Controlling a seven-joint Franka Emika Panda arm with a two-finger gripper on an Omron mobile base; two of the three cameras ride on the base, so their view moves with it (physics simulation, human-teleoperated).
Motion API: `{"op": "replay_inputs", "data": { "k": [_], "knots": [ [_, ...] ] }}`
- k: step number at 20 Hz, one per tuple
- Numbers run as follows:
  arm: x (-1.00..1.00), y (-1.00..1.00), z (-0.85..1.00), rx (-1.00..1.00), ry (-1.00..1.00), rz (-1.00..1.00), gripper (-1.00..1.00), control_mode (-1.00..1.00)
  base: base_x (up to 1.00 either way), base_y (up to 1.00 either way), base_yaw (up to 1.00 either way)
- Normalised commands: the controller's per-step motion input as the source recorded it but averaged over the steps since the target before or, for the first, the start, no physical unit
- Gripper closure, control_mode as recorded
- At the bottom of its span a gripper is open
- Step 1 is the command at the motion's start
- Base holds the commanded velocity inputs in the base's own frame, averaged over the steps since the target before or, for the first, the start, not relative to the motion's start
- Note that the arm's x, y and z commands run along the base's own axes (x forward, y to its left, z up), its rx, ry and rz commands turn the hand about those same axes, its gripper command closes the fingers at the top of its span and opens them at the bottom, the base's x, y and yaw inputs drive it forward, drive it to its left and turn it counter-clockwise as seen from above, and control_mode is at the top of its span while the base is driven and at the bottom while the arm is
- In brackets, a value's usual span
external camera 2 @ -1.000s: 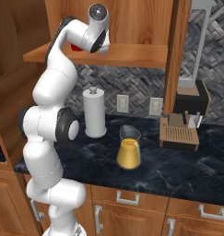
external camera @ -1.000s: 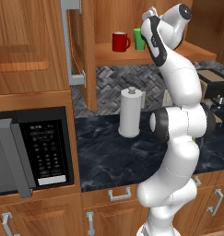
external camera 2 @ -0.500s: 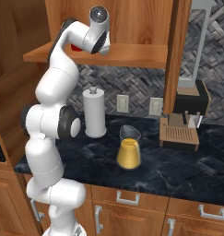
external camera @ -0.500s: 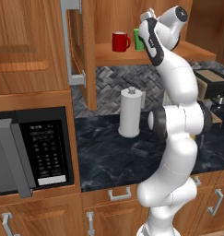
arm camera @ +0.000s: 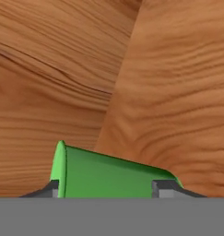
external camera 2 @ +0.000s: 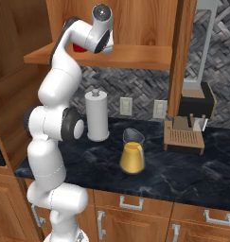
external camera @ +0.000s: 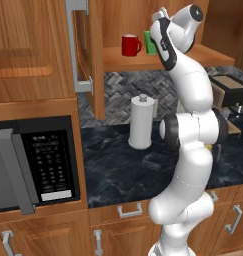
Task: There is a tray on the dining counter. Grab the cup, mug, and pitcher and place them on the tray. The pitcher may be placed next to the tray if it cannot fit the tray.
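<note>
From the left base view, the arm reaches high into an open wall cabinet, its hand up on the shelf (external camera: 193, 57) where the red mug (external camera: 129, 45) stands and the green cup (external camera: 150, 43) shows as a sliver just beside it, half hidden behind the wrist. A paper-towel roll (external camera: 142, 122) stands on the black counter (external camera: 118, 170) below, beside a microwave (external camera: 35, 162). From the right base view, the pitcher (external camera 2: 132, 151), orange in its lower half, waits on the counter well below the shelf, with a coffee machine (external camera 2: 190, 125) near it; the hand blocks the shelf here, leaving just a scrap of red beside it. In the hand view, the cup lies right across the bottom between the two fingertips (arm camera: 163, 189), and the gripper (arm camera: 106, 190) sits around it. The tips look to be at the cup's walls, but I can't tell for sure whether they are pressing it yet or standing a shade off. I'd judge the step in hand is taking the cup. To do it well, the jaws want to close squarely on the body, firm but not crushing, then lift straight up before drawing back, so the cup clears the shelf edge and doesn't knock the mug next to it.
</note>
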Motion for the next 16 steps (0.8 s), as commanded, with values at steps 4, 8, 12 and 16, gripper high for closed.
{"op": "replay_inputs", "data": {
  "k": [4,8,12,16],
  "knots": [
    [-0.05,0.00,-0.04,0.00,0.00,0.00,1.00,-1.00,0.00,0.00,0.00],
    [-0.16,0.00,-0.08,0.01,-0.01,0.00,1.00,-1.00,0.00,0.00,0.00],
    [-0.20,0.00,-0.18,0.03,-0.10,0.00,1.00,-1.00,0.00,0.00,0.00],
    [-0.35,0.00,-0.24,0.06,-0.15,0.00,1.00,-1.00,0.00,0.00,0.00]
  ]
}}
